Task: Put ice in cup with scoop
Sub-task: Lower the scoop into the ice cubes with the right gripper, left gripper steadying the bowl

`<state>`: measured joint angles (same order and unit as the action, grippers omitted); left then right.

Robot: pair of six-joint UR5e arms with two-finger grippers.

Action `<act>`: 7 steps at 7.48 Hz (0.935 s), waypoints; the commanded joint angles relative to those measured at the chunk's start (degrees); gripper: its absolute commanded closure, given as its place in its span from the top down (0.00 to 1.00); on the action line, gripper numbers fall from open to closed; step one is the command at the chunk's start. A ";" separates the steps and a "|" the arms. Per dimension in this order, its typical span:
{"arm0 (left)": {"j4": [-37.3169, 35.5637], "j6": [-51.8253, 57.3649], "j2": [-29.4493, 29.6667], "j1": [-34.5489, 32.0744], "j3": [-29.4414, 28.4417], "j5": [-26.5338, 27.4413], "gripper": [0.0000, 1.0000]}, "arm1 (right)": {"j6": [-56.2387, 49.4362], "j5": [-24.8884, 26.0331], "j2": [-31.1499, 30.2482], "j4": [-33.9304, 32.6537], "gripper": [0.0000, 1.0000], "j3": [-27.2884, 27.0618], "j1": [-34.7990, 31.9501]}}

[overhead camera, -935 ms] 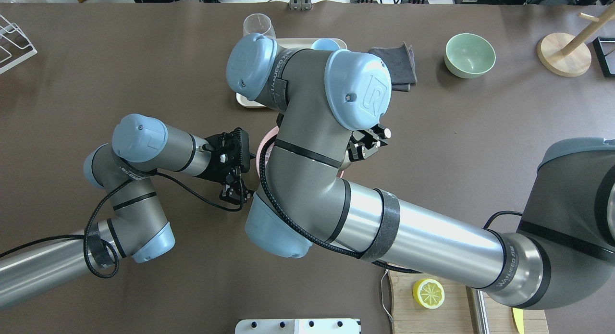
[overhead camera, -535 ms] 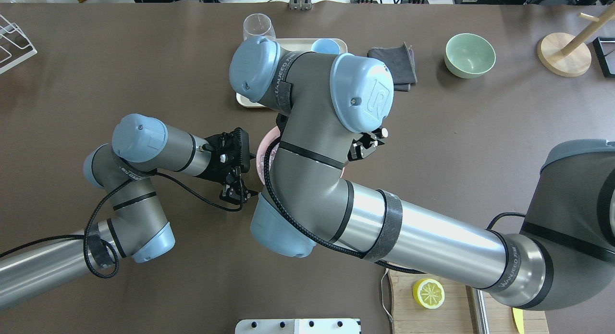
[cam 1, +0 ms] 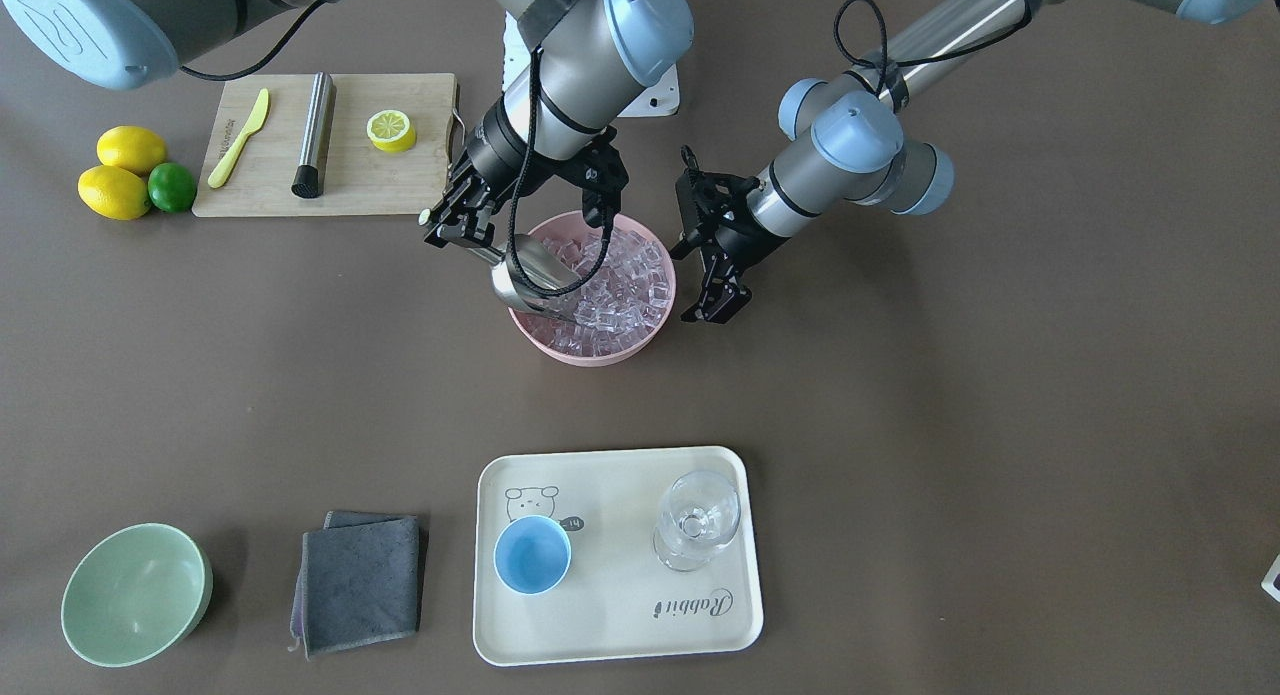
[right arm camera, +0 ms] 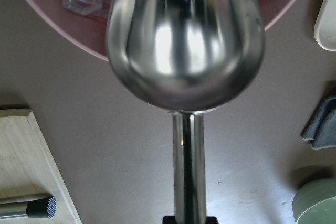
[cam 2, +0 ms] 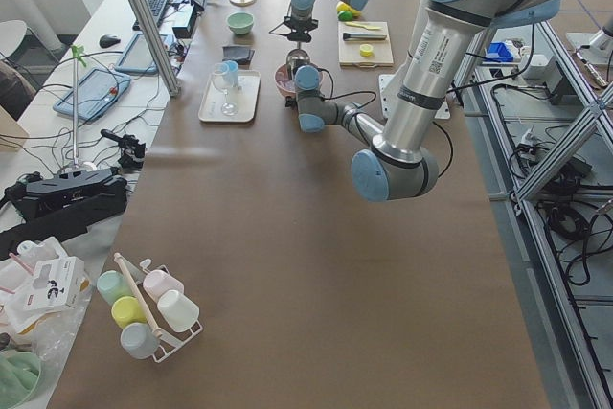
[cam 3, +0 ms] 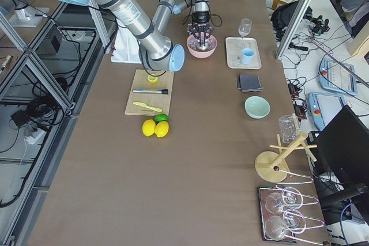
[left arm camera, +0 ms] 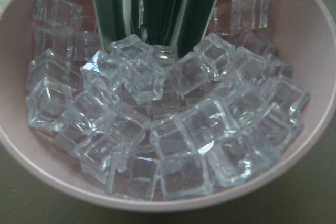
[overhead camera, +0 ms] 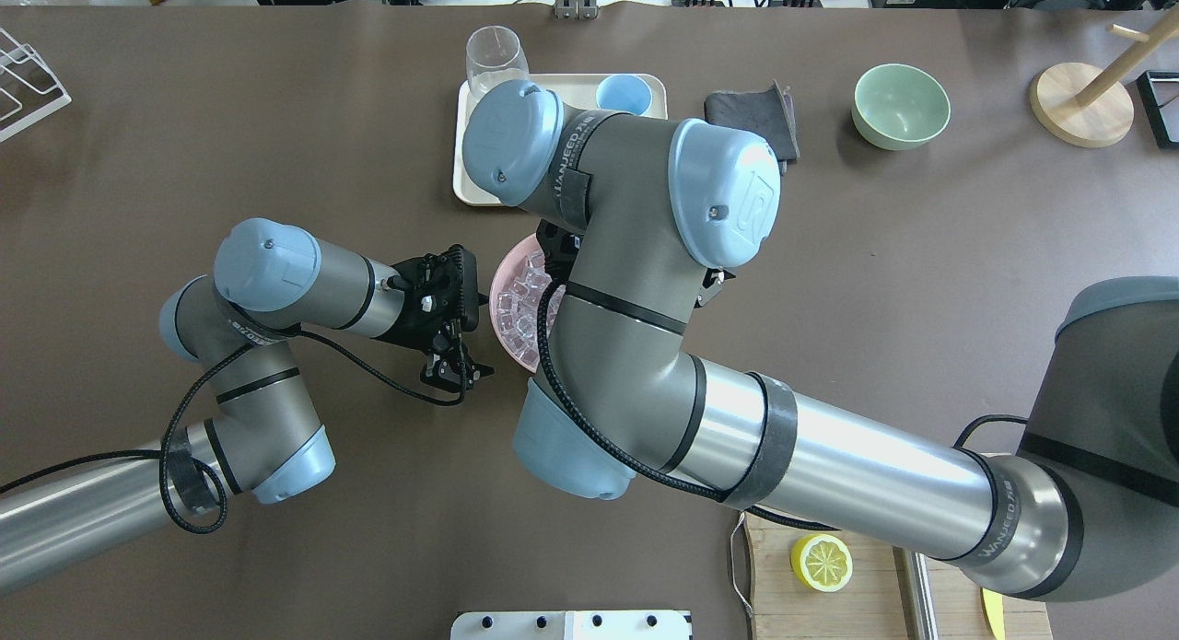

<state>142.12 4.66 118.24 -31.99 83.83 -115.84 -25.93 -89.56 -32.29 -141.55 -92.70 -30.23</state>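
The silver scoop (cam 1: pixel 528 271) is held by its handle in my shut right gripper (cam 1: pixel 452 225). Its trough tilts down into the pink bowl (cam 1: pixel 560 345), with its front edge among the ice (cam 1: pixel 625 280). The right wrist view shows the scoop (right arm camera: pixel 184 51) from behind, over the bowl's rim. The left wrist view shows ice (left arm camera: pixel 157 129) piled against the scoop's mouth (left arm camera: pixel 157 9). My left gripper (cam 1: pixel 715 303) hangs open and empty just beside the bowl. The light-blue cup (cam 1: pixel 532 554) stands empty on the cream tray (cam 1: pixel 620 625).
A clear stemmed glass (cam 1: pixel 697 520) shares the tray. A grey cloth (cam 1: pixel 358 580) and a pale green bowl (cam 1: pixel 135 595) lie beside it. A cutting board (cam 1: pixel 400 185) with a steel cylinder (cam 1: pixel 315 135), a knife and a lemon half sits behind my right arm.
My right arm has swung rightward in the overhead view, uncovering the pink bowl and ice. The left arm has not moved.
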 commanded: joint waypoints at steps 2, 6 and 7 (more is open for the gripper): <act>0.00 0.00 0.06 0.00 0.01 0.00 0.99 | -0.09 -0.09 -7.24 5.74 0.00 -7.31 0.00; 0.00 0.00 0.06 0.35 0.28 0.00 0.99 | 0.00 -0.97 -12.34 16.00 0.00 -8.02 0.00; 0.00 0.00 -0.03 0.35 0.28 0.00 0.99 | -0.09 -1.75 -12.88 17.78 0.00 -7.94 0.00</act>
<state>142.12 4.66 118.32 -31.73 84.00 -115.84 -25.90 -90.35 -43.34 -127.93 -100.57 -30.24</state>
